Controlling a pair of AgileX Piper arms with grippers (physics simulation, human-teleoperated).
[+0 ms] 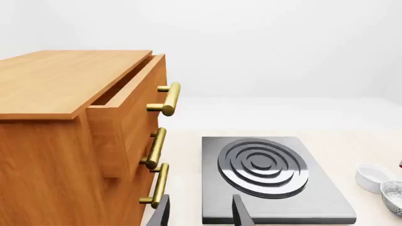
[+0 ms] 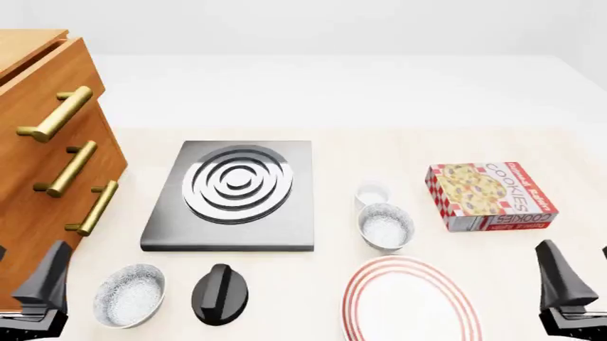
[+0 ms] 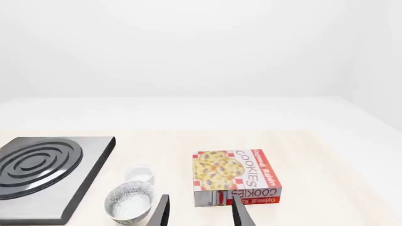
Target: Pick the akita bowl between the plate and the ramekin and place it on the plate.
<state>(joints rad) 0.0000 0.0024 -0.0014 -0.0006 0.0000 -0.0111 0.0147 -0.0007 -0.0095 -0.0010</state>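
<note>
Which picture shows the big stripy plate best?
The front view. The plate with red rings lies near the bottom edge there, partly cut off, just in front of the akita bowl. Neither wrist view shows the plate at all.

Left hand (image 2: 38, 288) low at the near left corner, right hand (image 2: 566, 284) low at the near right; both with fingers parted, holding nothing, pointing forward

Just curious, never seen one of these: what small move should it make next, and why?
Probably swing the right pincer forward and left over the akita bowl. That bowl sits between the ramekin and the plate, nearer this arm, and both pincers hang open and empty.
</note>
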